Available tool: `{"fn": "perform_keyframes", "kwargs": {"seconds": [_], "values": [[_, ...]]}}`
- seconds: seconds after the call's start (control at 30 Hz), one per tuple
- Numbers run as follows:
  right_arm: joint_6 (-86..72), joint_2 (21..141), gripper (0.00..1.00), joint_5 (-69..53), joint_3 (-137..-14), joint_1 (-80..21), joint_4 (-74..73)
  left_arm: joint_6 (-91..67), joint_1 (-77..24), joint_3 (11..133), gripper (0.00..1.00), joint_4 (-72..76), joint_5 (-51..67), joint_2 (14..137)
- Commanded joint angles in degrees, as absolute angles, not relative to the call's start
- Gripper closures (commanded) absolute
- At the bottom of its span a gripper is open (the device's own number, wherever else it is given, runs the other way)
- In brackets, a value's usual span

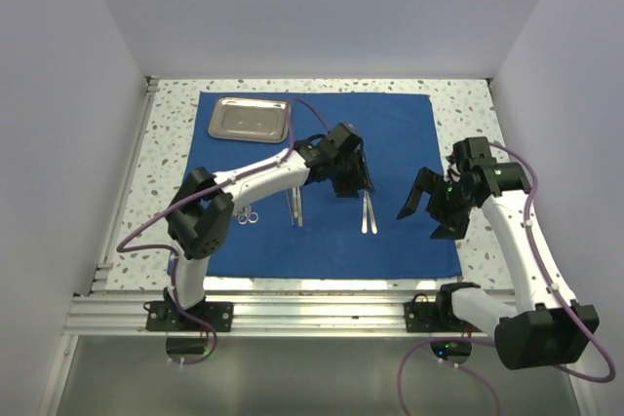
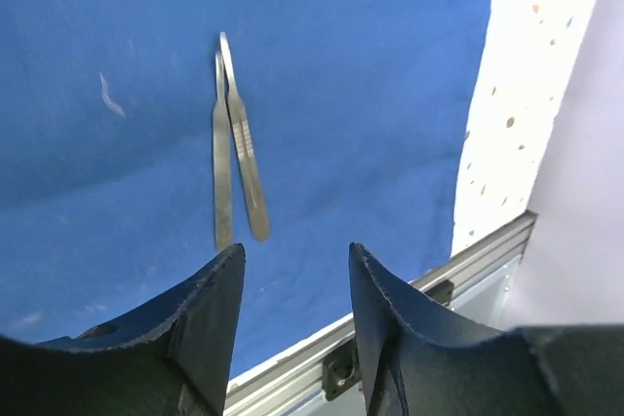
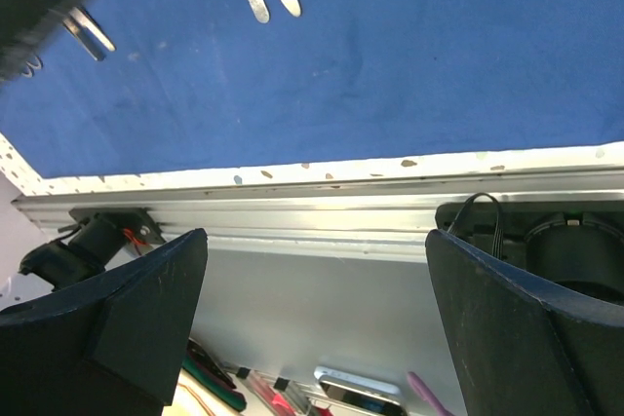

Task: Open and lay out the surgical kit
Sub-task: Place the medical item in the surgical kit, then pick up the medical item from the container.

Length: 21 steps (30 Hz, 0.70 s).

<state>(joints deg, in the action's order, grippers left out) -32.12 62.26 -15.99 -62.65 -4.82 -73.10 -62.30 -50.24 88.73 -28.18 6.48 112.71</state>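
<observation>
The tray [image 1: 251, 119] sits far-left on the cloth [image 1: 409, 143]; scissors [image 1: 246, 215], forceps [image 1: 295, 209], scalpel handles lie nearer, left to right.

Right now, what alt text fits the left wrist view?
Steel scalpel handles lie flat on a blue cloth, higher in the frame than the open, empty left jaws. A speckled table edge and metal rail show at right.

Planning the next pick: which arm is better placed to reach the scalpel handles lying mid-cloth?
Left. The open left gripper hangs right by the scalpel handles, which lie just ahead of it in its wrist view. The right gripper, also open, sits off near the right edge of the blue cloth.
</observation>
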Motion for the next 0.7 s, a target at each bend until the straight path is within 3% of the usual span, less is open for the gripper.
{"fn": "perform_keyframes", "kwargs": {"seconds": [0.0, 0.13, 0.3, 0.47, 0.67], "values": [[-32.6, 63.2, 0.01, -16.1, -63.7, -4.9, -71.2, -56.6, -44.0, 93.1, 0.49, -31.6, 7.2, 109.9], [-33.1, 64.3, 0.02, -15.6, -64.8, -4.6, -70.5, -47.6, -35.1, 95.2, 0.53, -33.8, 4.8, 109.3], [-34.1, 66.7, 0.02, -14.8, -67.2, -3.7, -69.3, -30.4, -23.8, 106.2, 0.56, -40.9, -1.5, 116.4], [-34.4, 71.8, 0.02, -12.8, -70.4, -3.4, -67.2, -19.1, -19.9, 116.7, 0.58, -42.2, -5.0, 126.5], [-33.7, 77.6, 0.02, -10.4, -74.1, -2.8, -66.1, -16.5, -18.6, 124.6, 0.58, -41.8, -4.5, 135.5]]}}
